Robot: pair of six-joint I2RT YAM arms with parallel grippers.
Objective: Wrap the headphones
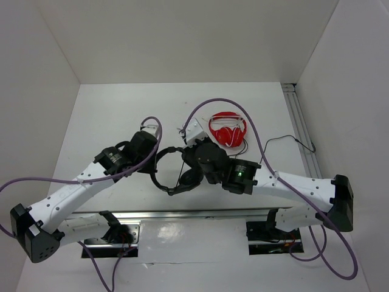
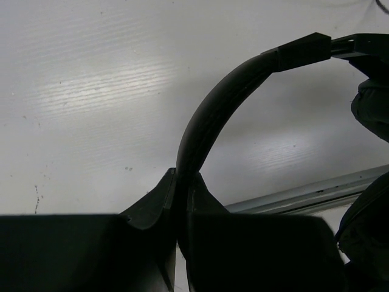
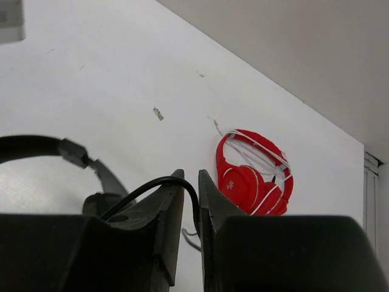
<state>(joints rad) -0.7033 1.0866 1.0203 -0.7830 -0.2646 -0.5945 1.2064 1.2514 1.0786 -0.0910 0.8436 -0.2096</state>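
White tabletop (image 1: pixel 109 115): left gripper (image 2: pixel 182 177) clamps the headphones (image 1: pixel 189 180) by the headband (image 2: pixel 203 125); cable (image 3: pixel 149 184) threads right gripper (image 3: pixel 191 175), grip unclear; we judge winding comes next.

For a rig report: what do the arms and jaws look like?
Both the left arm and right arm have white links, black joints and black wedge-shaped jaws. A purple cable loops along each; a green light glows on the right arm.

Headphones (image 2: pixel 197 125) cut off by frame edges.
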